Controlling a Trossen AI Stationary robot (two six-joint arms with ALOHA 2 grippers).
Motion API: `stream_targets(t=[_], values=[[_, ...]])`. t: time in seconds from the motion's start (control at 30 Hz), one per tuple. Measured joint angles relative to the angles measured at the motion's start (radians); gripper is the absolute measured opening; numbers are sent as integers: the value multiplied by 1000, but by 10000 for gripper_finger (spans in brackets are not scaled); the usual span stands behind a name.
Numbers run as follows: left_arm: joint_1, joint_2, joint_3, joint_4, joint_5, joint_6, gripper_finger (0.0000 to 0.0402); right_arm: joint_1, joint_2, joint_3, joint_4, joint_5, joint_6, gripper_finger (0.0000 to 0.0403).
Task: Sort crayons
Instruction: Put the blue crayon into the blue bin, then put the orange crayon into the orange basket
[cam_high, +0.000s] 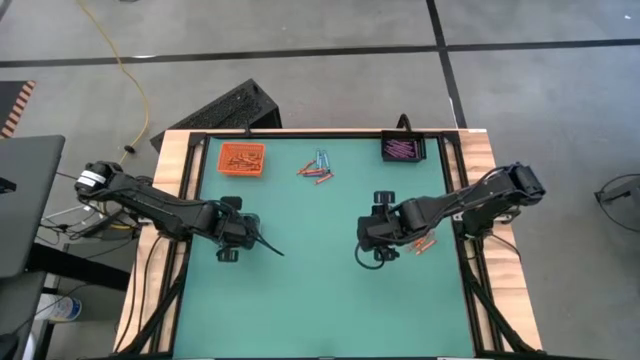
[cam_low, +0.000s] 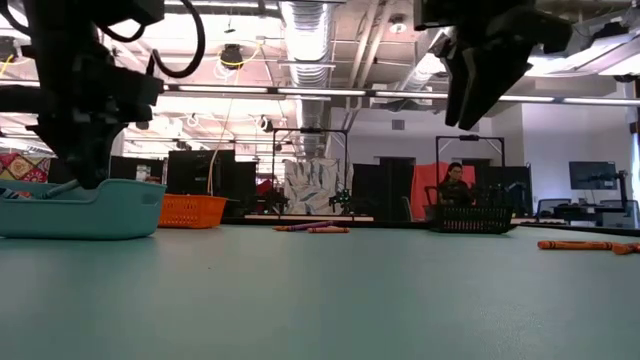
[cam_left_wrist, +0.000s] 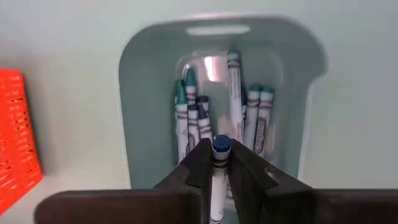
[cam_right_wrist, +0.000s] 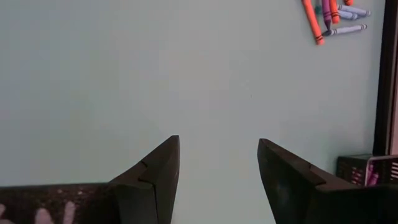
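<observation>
Left claw (cam_left_wrist: 221, 163) is hanging over a pale teal tray (cam_left_wrist: 140, 87) near the counter's left edge, pinching a blue crayon (cam_left_wrist: 219, 180) between narrow fingers, tip pointing at the tray. Inside the tray, blue-grey crayons (cam_left_wrist: 233, 112) are lying bunched together. An orange basket (cam_high: 241, 158) holding orange crayons is sitting at the far left of the green counter (cam_high: 320, 300); a black basket (cam_high: 403, 149) with purple crayons is sitting at the far right. Between them a small loose pile of mixed crayons (cam_high: 318, 168) is lying on the mat, well apart from both arms. Right claw (cam_right_wrist: 217, 171) is hovering wide and empty over bare mat at right centre. A few orange-red crayons (cam_high: 425, 245) are lying just beside the right arm, partly hidden by it.
</observation>
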Motion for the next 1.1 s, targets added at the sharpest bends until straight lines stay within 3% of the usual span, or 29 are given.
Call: stream_targets(t=[0.37, 0.57, 0.8, 1.1], values=[[-1, 0, 1, 14, 40, -14, 102, -48, 0, -5, -130, -10, -4, 207], [-14, -7, 19, 57, 69, -6, 113, -73, -8, -102, -151, -156, -3, 207], [-88, -57, 40, 299, 28, 102, 114, -86, -21, -259, -157, -217, 10, 207], [-159, -61, 42, 626, 29, 262, 114, -136, -46, -411, 17, -340, -18, 207]])
